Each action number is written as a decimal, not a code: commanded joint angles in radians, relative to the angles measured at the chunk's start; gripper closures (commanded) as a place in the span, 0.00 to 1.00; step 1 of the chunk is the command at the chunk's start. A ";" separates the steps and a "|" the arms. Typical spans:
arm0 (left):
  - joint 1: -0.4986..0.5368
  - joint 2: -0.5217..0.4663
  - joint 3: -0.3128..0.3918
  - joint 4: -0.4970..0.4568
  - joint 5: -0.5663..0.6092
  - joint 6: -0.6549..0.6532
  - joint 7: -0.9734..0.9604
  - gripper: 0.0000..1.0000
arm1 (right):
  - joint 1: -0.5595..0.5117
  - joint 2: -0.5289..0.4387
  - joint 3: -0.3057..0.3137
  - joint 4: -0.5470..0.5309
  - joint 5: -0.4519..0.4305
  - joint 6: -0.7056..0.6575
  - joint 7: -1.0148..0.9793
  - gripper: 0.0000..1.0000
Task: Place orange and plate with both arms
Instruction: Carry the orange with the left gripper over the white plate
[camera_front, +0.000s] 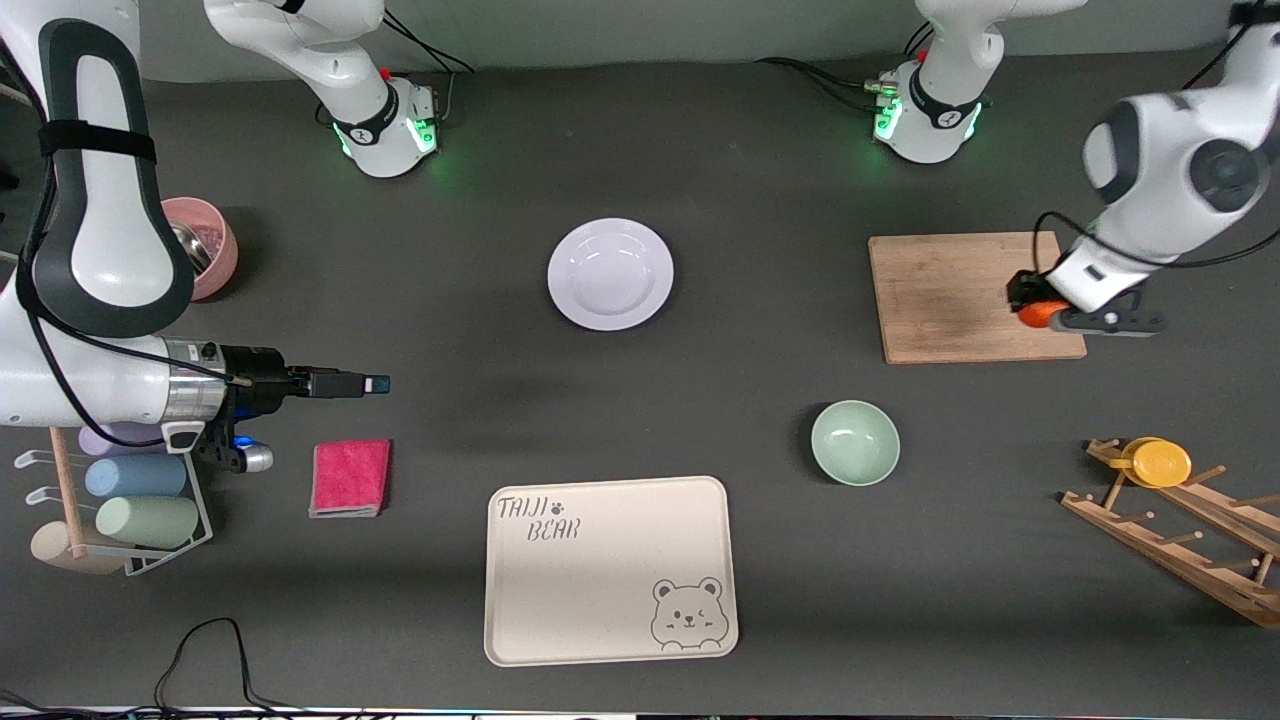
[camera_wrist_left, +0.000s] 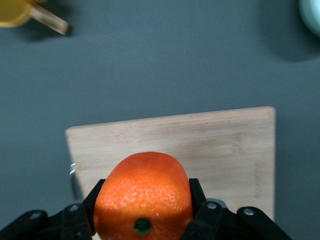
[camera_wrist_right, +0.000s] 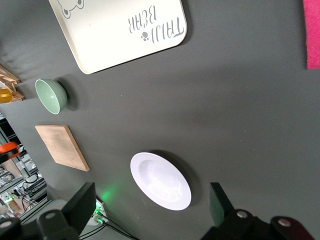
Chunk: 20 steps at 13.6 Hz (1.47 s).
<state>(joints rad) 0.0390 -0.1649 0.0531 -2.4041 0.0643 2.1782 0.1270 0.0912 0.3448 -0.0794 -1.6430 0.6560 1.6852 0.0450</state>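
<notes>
We find the plate untouched mid-surface, with the right gripper waiting, jaws spread. The left gripper pinches the orange over the board; we should lift it straight and level.

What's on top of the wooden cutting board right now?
Nothing that we can see; the orange is gripped by the left gripper in the air above the cutting board. The spot beneath the orange is hidden.

Glossy white plate, dimpled-skinned orange, matt raw wooden board, fuzzy pink cloth.
</notes>
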 joint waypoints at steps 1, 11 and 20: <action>0.004 -0.042 -0.006 0.146 0.003 -0.213 0.005 0.41 | 0.001 -0.012 -0.005 -0.014 0.028 -0.002 0.007 0.00; -0.025 0.045 -0.626 0.448 -0.112 -0.379 -0.838 0.40 | -0.002 -0.012 -0.007 -0.014 0.028 -0.002 0.006 0.00; -0.505 0.639 -0.805 0.927 0.340 -0.359 -1.684 0.42 | -0.001 -0.012 -0.007 -0.015 0.028 -0.002 0.006 0.00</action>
<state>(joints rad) -0.3812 0.3624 -0.7604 -1.5893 0.3323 1.8481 -1.4578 0.0895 0.3447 -0.0833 -1.6483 0.6618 1.6855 0.0450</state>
